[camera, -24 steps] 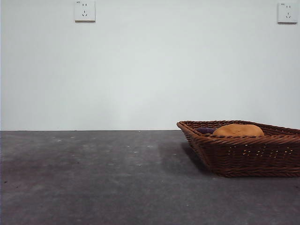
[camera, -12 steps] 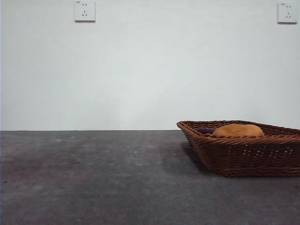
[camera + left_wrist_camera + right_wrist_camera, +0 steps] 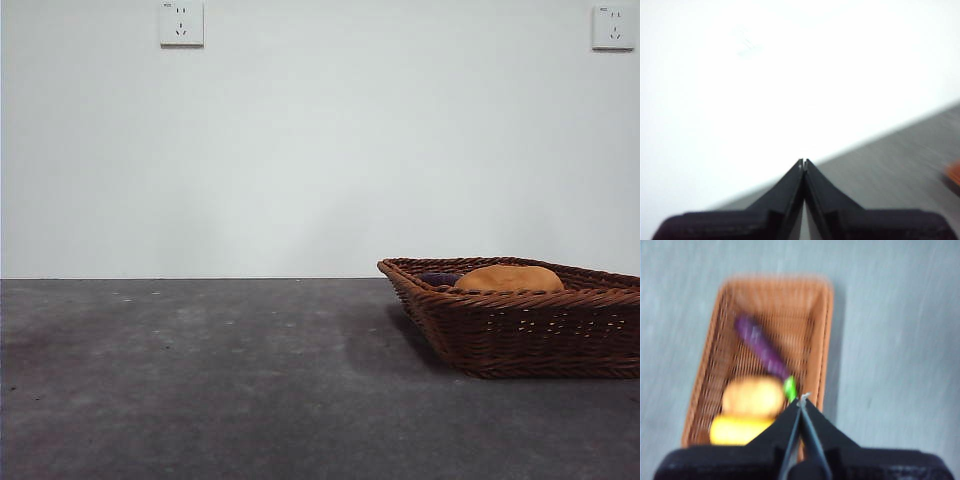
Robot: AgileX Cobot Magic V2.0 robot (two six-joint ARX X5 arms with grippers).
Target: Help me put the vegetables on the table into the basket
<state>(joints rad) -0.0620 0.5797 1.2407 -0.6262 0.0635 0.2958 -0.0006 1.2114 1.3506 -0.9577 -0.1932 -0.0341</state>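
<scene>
The brown woven basket sits on the dark grey table at the right; the right wrist view looks down into the basket. Inside lie the purple eggplant, the tan potato and the yellow corn-like piece. From the front, only the potato and a bit of eggplant rise above the rim. My right gripper hangs high above the basket, shut and empty. My left gripper is shut, empty, and faces the white wall and the table's far edge.
A white wall with two sockets stands behind the table. Bare table surface stretches left of the basket. A corner of the basket shows in the left wrist view.
</scene>
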